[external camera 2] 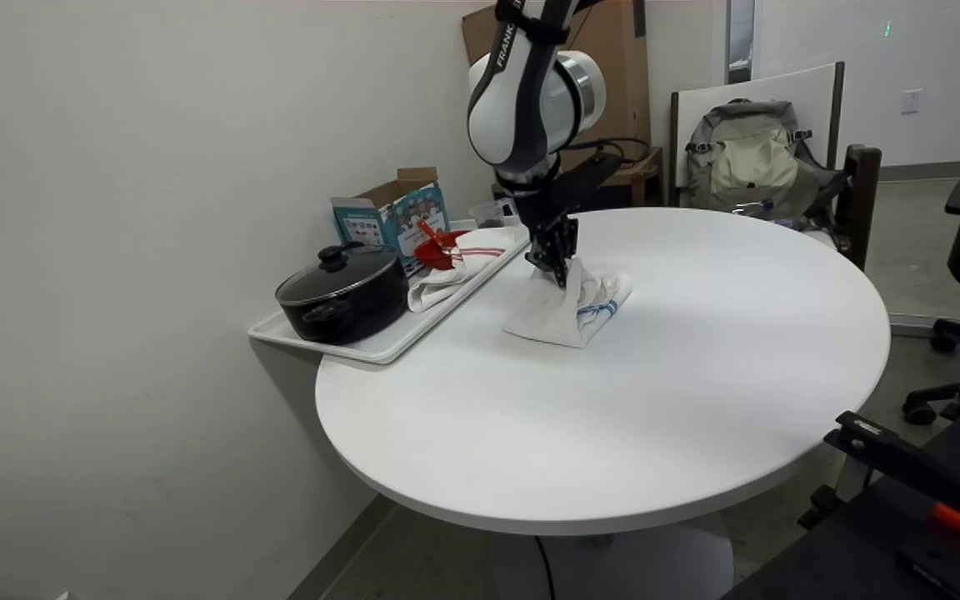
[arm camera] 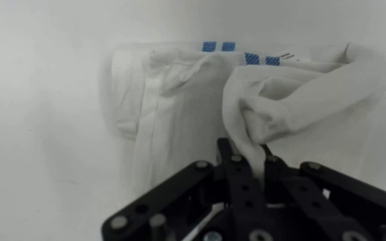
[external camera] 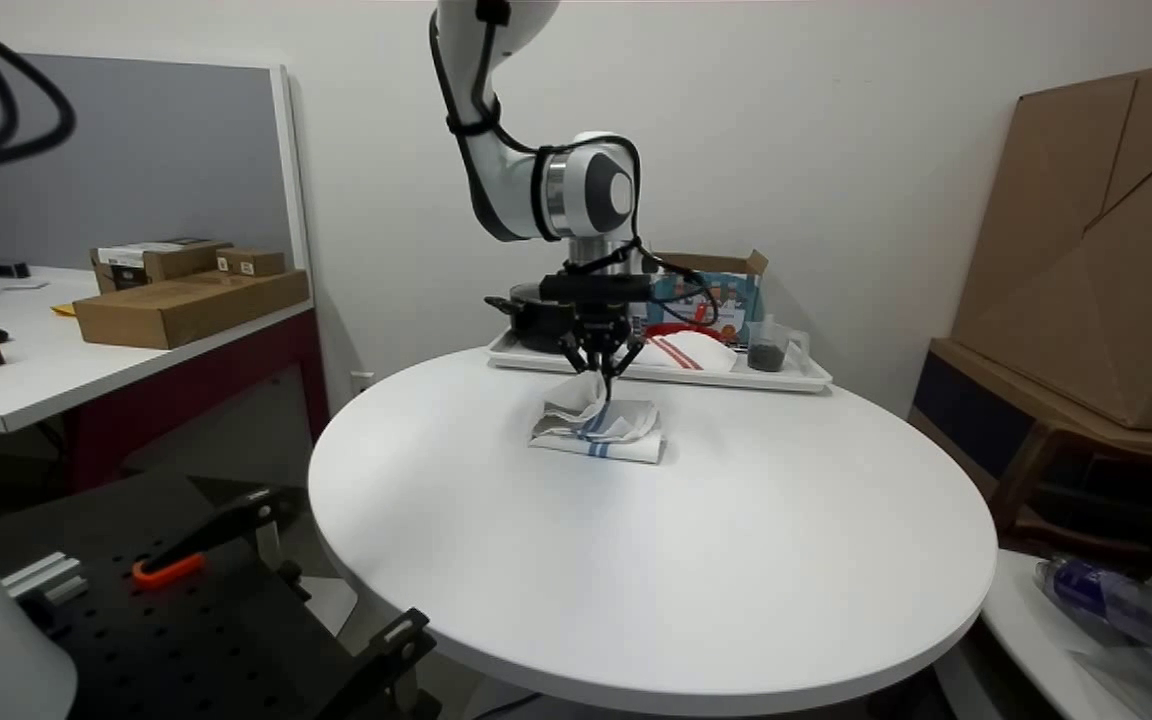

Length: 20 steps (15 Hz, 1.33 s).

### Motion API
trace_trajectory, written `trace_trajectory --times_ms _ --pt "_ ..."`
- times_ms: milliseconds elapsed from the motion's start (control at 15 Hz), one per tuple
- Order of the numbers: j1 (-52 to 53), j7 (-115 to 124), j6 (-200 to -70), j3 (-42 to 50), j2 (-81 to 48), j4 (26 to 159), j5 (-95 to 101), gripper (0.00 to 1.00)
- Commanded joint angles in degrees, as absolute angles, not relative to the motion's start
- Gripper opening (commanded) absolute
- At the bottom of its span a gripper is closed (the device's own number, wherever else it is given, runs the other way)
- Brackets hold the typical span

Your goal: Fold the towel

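Note:
The towel is white with blue stripes and lies folded in a small bundle on the round white table, in both exterior views (external camera: 626,435) (external camera 2: 559,321). In the wrist view the towel (arm camera: 327,97) shows layered folds at the left and a raised, rumpled fold at the right. My gripper (external camera: 602,378) points down over the towel, also in an exterior view (external camera 2: 562,279). In the wrist view the gripper's fingers (arm camera: 246,152) are closed on a pinched fold, lifted above the lower layers. The parts of the towel behind the fingers are hidden.
A white tray (external camera: 781,380) lies at the table's edge by the wall, close to the gripper. It holds a black lidded pot (external camera 2: 342,292), a red bowl (external camera 2: 437,252), a white cloth with red stripes (external camera: 691,350), an open box (external camera 2: 417,218) and a clear cup (external camera: 766,345).

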<state>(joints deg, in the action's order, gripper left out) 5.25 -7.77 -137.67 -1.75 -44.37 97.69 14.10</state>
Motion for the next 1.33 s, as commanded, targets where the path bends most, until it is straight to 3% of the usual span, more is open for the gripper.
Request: trace_trajectory --times_ms 0,333,400,533,1067,1267 --pt "4.8 -6.4 -134.9 -0.3 -47.9 91.6 12.9 0.01" --pt "3.8 -4.0 -134.1 2.2 -50.8 86.7 13.1 0.01" --pt "3.6 -3.5 -133.9 2.6 -51.2 86.0 12.9 0.3" --pt "3.0 -2.6 -133.3 3.2 -51.9 84.6 12.7 0.38" --pt "1.4 0.0 -132.8 3.8 -53.2 82.6 12.0 0.97" --pt "1.4 1.7 -133.3 4.8 -53.8 82.3 12.2 1.0"
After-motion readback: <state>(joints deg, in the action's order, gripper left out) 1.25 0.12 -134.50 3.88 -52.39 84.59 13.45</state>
